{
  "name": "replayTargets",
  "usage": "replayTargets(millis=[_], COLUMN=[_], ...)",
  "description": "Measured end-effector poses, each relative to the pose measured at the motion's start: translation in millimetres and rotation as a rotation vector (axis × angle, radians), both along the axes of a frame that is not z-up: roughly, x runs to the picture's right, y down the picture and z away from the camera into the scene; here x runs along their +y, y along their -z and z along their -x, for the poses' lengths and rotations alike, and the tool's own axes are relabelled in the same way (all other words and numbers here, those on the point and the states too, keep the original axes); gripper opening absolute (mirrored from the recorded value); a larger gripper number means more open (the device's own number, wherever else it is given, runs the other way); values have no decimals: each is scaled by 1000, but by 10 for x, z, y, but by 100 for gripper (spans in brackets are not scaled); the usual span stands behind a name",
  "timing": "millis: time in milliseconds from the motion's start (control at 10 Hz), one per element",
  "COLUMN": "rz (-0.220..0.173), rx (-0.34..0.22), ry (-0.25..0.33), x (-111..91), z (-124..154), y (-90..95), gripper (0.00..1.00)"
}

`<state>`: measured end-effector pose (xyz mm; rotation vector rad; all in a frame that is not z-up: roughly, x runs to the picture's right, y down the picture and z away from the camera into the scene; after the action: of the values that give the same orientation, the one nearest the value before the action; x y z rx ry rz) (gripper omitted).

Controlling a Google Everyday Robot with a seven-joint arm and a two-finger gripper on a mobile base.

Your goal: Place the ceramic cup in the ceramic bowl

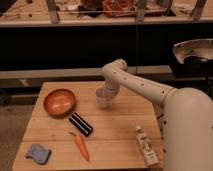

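We see a wooden table [125,115] with dark shelves behind it. The ceramic bowl [59,102] sits on the table. The ceramic cup [102,98] stands upright near the bowl, to its right as we look, not touching it. The gripper [108,91] is right at the cup, over its rim. We cannot tell if it has hold of the cup. We think the cup must go up, then sideways toward the bowl. A black box [80,124] lies in front of the bowl.

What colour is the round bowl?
Glossy orange-brown ceramic bowl, camera view; end effector by the pale ceramic cup.
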<state>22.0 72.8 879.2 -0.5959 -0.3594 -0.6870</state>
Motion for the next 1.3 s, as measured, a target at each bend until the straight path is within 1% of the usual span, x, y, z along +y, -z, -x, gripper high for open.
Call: replayTargets(millis=[100, 200, 300, 400, 600, 700, 900, 1000, 1100, 1300], rz=[-3, -10, -17, -22, -24, -24, -28, -29, -28, -32], rx=[3, 5, 8, 5, -5, -8, -23, -33, -28, -46], ry=[3, 7, 11, 17, 35, 48, 76, 80, 96, 122], x=[-63, -147, -229, -270, -341, -393, -464, -493, -494, -517], z=[3, 8, 28, 66, 148, 173, 353, 422, 393, 602], y=[60, 137, 208, 240, 330, 409, 512, 564, 574, 600], gripper=[6, 1, 0, 0, 0, 0, 0, 0, 0, 0])
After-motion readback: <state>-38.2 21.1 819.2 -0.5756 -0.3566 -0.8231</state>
